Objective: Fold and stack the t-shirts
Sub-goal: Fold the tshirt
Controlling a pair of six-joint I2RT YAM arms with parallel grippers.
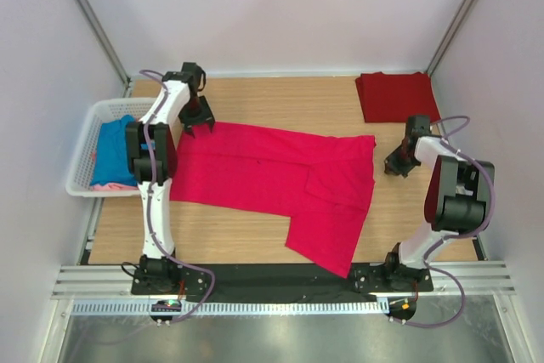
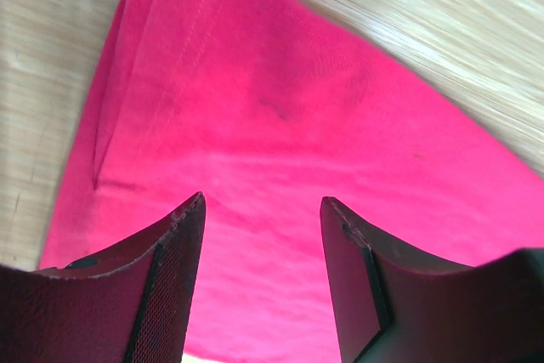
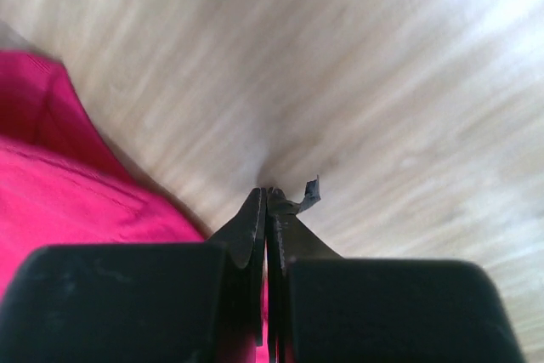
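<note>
A bright pinkish-red t-shirt (image 1: 272,180) lies spread across the middle of the table, with its lower right part folded over. My left gripper (image 1: 199,121) hovers over its far left corner. In the left wrist view the gripper (image 2: 263,203) is open, with the pink cloth (image 2: 280,116) below and nothing between the fingers. My right gripper (image 1: 398,162) is just right of the shirt's right edge. In the right wrist view it (image 3: 268,193) is shut over bare wood, with the shirt's edge (image 3: 59,184) to its left. A darker red shirt (image 1: 396,96) lies folded at the back right.
A white lattice basket (image 1: 82,129) stands at the left table edge, beside the left arm. It holds a blue shirt (image 1: 115,144) and a pale pink one (image 1: 109,183). Bare wood (image 1: 280,95) shows along the back. Grey walls close in both sides.
</note>
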